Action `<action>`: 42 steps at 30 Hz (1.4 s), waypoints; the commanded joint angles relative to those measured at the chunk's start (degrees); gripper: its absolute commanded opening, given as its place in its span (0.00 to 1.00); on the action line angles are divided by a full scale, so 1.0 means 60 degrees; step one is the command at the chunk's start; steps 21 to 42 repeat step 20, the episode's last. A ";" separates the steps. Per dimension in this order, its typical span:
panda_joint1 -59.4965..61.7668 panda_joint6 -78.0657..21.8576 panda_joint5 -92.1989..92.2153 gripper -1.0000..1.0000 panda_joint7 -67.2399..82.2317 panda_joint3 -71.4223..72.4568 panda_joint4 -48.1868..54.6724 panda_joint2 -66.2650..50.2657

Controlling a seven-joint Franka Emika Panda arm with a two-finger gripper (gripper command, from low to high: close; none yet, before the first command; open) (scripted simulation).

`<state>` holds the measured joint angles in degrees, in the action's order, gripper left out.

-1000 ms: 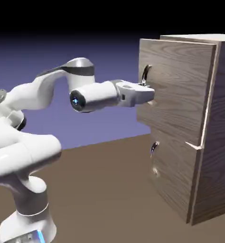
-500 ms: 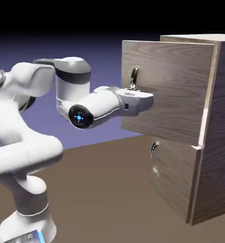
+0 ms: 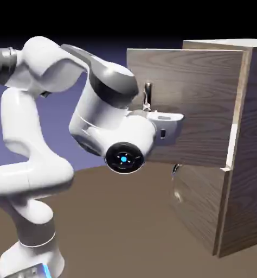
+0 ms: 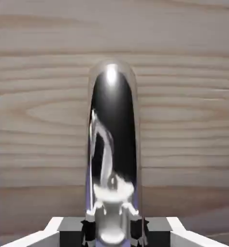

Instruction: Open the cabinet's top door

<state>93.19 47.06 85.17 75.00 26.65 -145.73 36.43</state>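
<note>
The claw [image 4: 112,230] is clenched on the shiny handle [image 4: 112,130], which runs down the middle of the hand view. In the exterior view, the top door [image 3: 206,98] stands ajar at upper right, ahead of the cabinet [image 3: 252,141], above the lower door [image 3: 198,203].

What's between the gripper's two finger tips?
The top door's shiny handle sits between the gripper's tips; the hand view shows it.

One cabinet [image 3: 251,136]; two doors, comprising one top door [image 3: 201,103] and one lower door [image 3: 198,209]; two curved metal handles [image 3: 147,96]; one robot arm [image 3: 38,174].
</note>
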 commanded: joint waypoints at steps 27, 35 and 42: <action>0.0012 -0.1278 -0.4480 1.00 0.1297 0.0917 0.5666 -0.6298; 0.0012 -0.1278 -0.4480 1.00 0.1297 0.0917 0.5666 -0.6298; 0.0012 -0.1278 -0.4480 1.00 0.1297 0.0917 0.5666 -0.6298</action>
